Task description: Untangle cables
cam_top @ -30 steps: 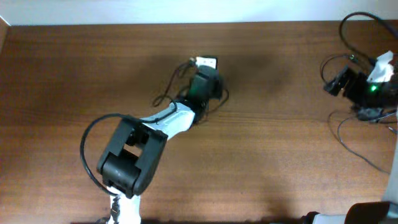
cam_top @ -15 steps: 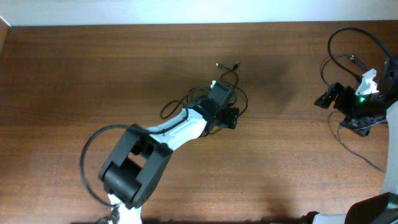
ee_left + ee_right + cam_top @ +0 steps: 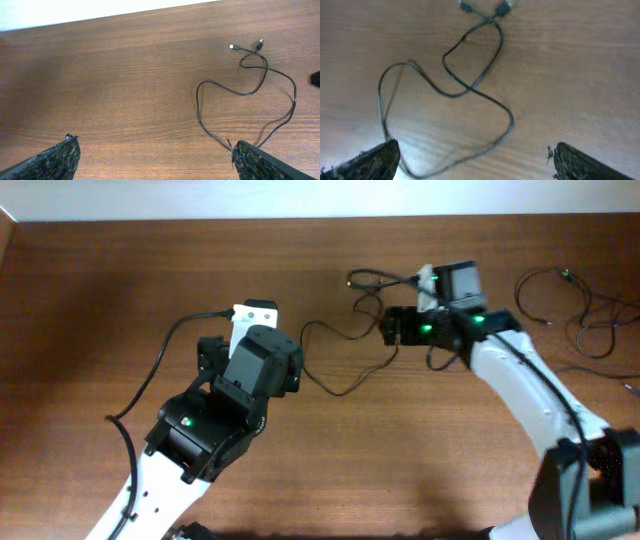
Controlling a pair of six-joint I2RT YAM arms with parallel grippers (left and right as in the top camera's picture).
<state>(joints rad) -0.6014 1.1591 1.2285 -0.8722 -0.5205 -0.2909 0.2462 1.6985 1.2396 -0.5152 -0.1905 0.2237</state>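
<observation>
One thin black cable (image 3: pixel 336 392) lies in loose loops on the brown table (image 3: pixel 120 270), its two plug ends (image 3: pixel 352 279) at the far side. My left gripper (image 3: pixel 252 355) hovers to the cable's left, open and holding nothing. In the left wrist view the cable (image 3: pixel 247 92) lies to the right, ahead of the gripper (image 3: pixel 155 150), and runs under the right finger (image 3: pixel 260 160). My right gripper (image 3: pixel 400 325) hangs open over the cable's right side. In the blurred right wrist view the cable (image 3: pixel 470 89) loops on the table ahead of the gripper (image 3: pixel 475 150).
More thin black cables (image 3: pixel 588 300) lie loosely looped at the table's far right edge. The left arm's own thick black cable (image 3: pixel 150 375) arcs out to its left. The table's far edge meets a white wall (image 3: pixel 75 12).
My left gripper has let go of the cable and pulled back to the left. The right arm has swung in from the far right to hover over the cable.
</observation>
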